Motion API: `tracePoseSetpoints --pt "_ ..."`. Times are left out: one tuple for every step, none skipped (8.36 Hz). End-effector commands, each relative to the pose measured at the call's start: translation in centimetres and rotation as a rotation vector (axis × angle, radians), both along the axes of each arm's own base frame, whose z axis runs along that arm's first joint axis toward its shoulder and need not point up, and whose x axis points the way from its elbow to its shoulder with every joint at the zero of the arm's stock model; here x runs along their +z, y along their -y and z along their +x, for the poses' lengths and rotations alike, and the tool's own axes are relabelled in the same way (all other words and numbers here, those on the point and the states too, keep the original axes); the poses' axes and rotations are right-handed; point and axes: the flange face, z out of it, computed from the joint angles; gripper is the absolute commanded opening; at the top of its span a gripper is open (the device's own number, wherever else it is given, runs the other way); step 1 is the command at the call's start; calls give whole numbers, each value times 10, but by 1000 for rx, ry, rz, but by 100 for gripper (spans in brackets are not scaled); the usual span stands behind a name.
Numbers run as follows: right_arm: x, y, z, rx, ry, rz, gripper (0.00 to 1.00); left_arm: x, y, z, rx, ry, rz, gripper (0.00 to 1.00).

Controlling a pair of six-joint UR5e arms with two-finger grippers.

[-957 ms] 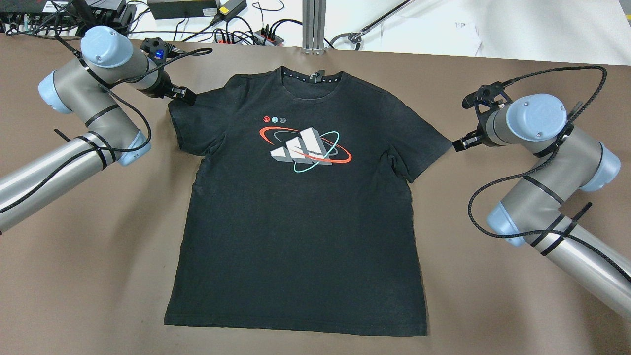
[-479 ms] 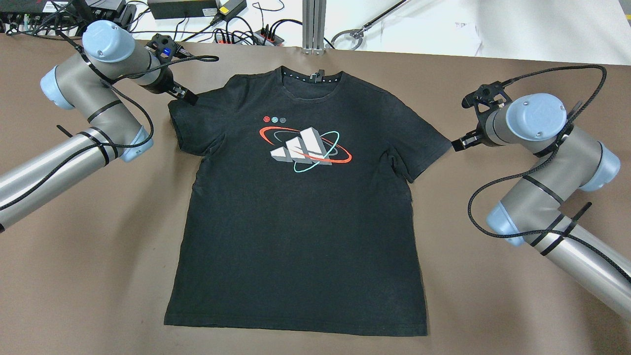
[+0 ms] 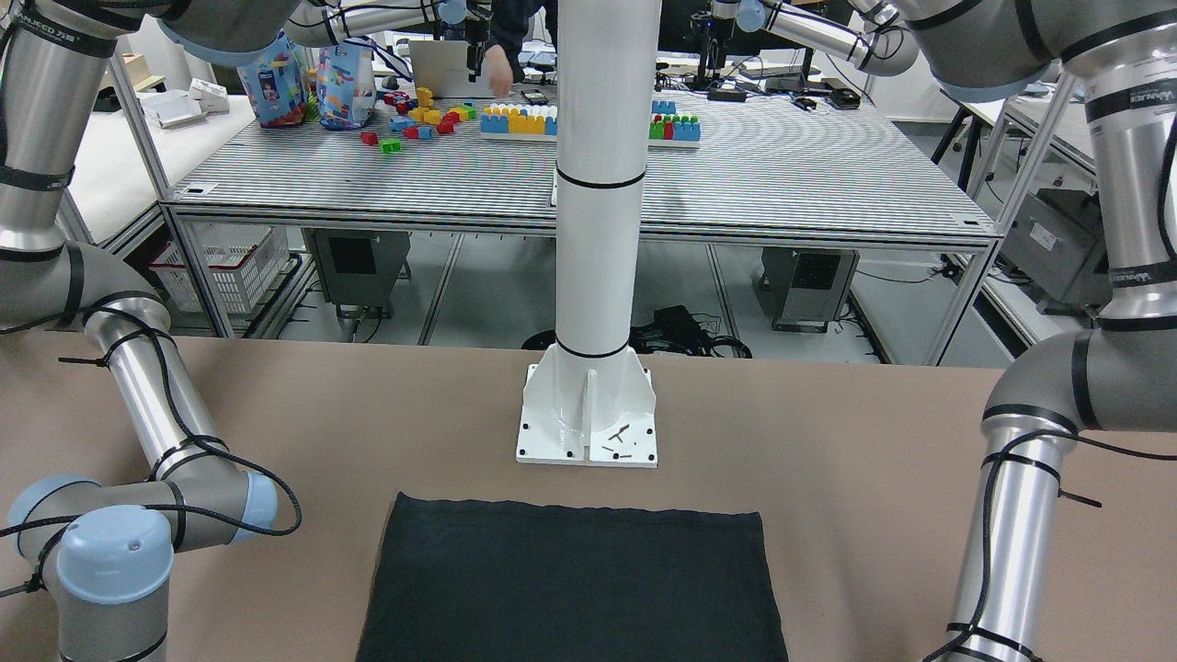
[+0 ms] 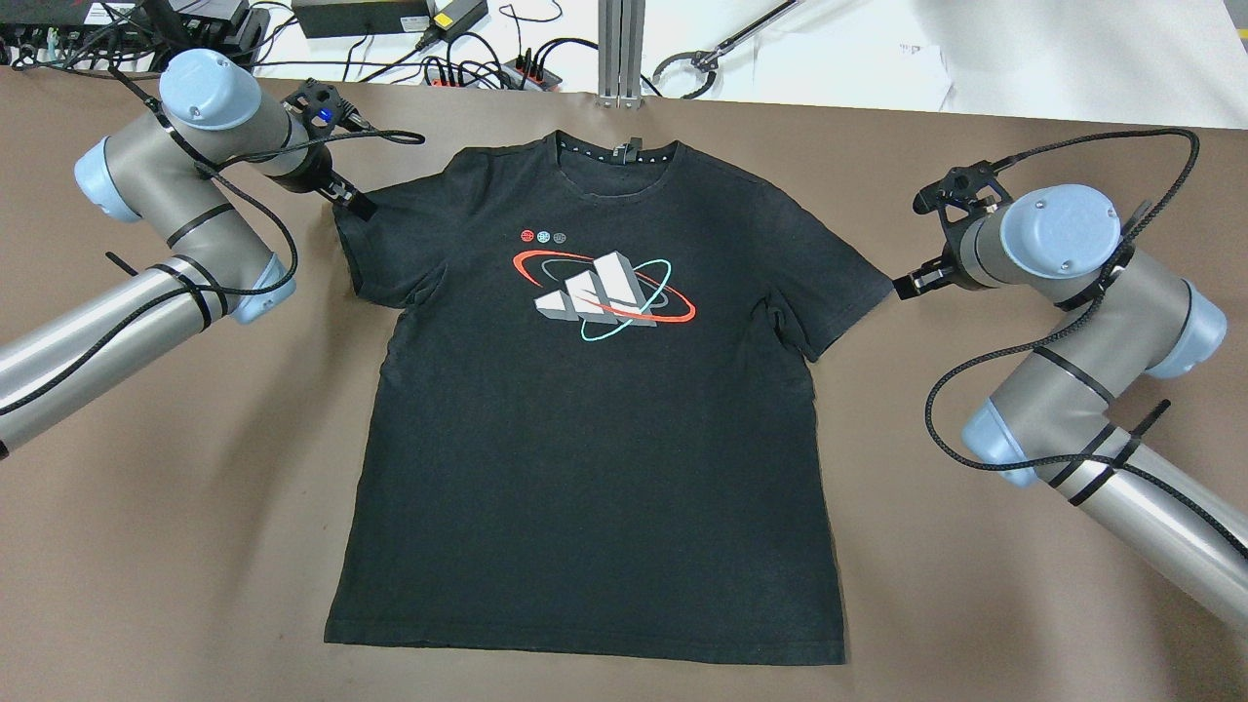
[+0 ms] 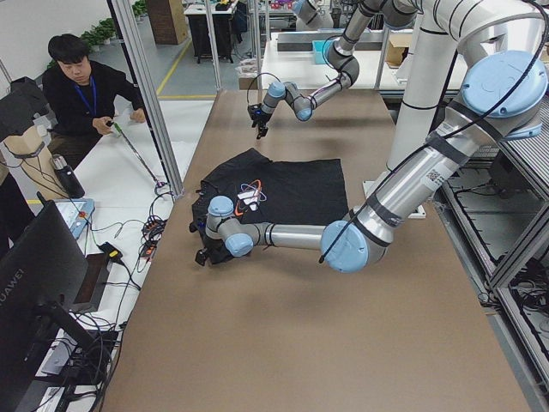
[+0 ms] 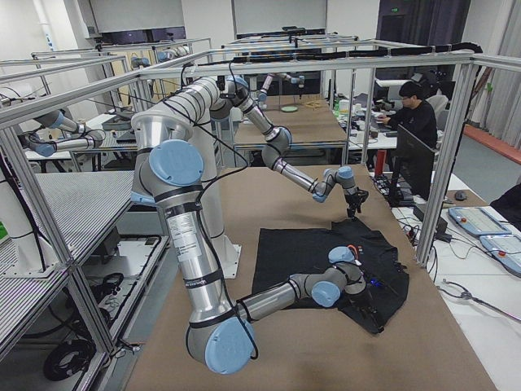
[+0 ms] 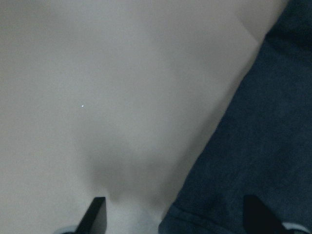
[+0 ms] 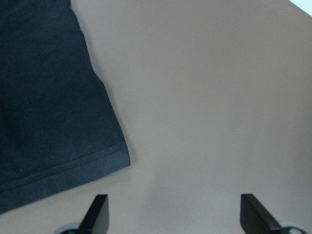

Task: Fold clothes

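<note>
At the upper left of the overhead view the left gripper [image 4: 357, 206] sits at the outer edge of the T-shirt's [image 4: 595, 439] sleeve, right where black cloth meets the brown table [image 4: 175, 546]. Its wrist camera shows both fingertips [image 7: 97, 217] spread wide at the bottom of the frame. The sleeve hem lies under the gap toward the right-hand tip, and nothing is pinched (whether the tips touch the cloth cannot be told).

The T-shirt lies flat and face up across the middle of the table, with its collar toward the top of the overhead frame and its bottom hem toward the lower edge. A red, white and teal logo [image 4: 603, 292] is on the chest. In the front-facing view the bottom hem lies just short of the white pillar base [image 3: 588, 418].

At the right of the overhead frame the right gripper [image 4: 905, 285] rests just beside the tip of the other sleeve. Its wrist view shows the fingers [image 8: 97, 214] wide apart too, holding nothing, with the sleeve corner just above the left-hand one.
</note>
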Motion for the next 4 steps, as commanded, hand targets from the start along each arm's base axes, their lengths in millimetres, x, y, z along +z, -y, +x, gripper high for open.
tracePoseSetpoints --pt "0 0 0 0 0 -1 95 6 1 -1 4 7 -5 96" --pt "0 0 0 1 -1 0 95 5 -1 -1 21 -7 -12 64" --pt "-1 0 0 0 1 1 95 4 1 -7 26 -18 -17 33" --pt "-1 0 0 0 1 1 95 4 2 -8 28 -19 -17 9"
